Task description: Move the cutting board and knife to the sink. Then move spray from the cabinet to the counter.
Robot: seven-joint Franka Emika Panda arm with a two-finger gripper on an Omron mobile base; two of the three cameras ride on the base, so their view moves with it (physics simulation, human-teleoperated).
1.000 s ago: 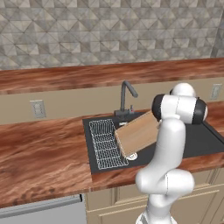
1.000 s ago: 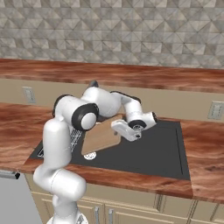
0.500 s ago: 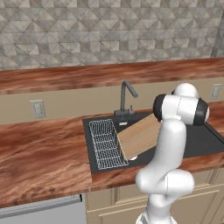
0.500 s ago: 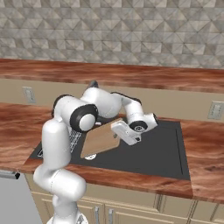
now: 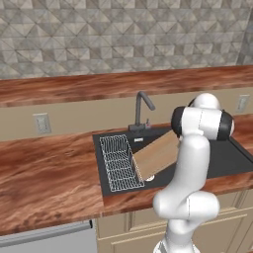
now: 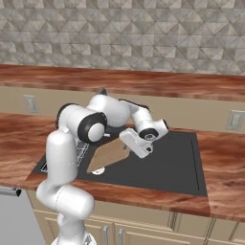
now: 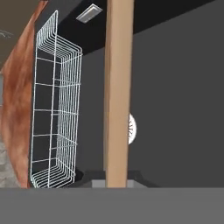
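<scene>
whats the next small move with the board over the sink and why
Probably shift it left into the wire rack, still gripped. The tool is shut on the board, which hangs tilted inside the sink, its low end near the drain beside the wire rack. Whether that end touches the floor is unclear.

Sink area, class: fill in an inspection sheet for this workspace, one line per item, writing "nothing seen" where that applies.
Surface: red-brown counter, bare around the sink.
Job's things: cutting board tilted over the basin, held edge-on; knife and spray nothing seen.
Clutter: white wire rack at the basin's left end; drain behind the board.
Claw: claw shut on the cutting board.
Cables: nothing seen.
Surroundings: faucet, wall outlets, tiled backsplash.
</scene>
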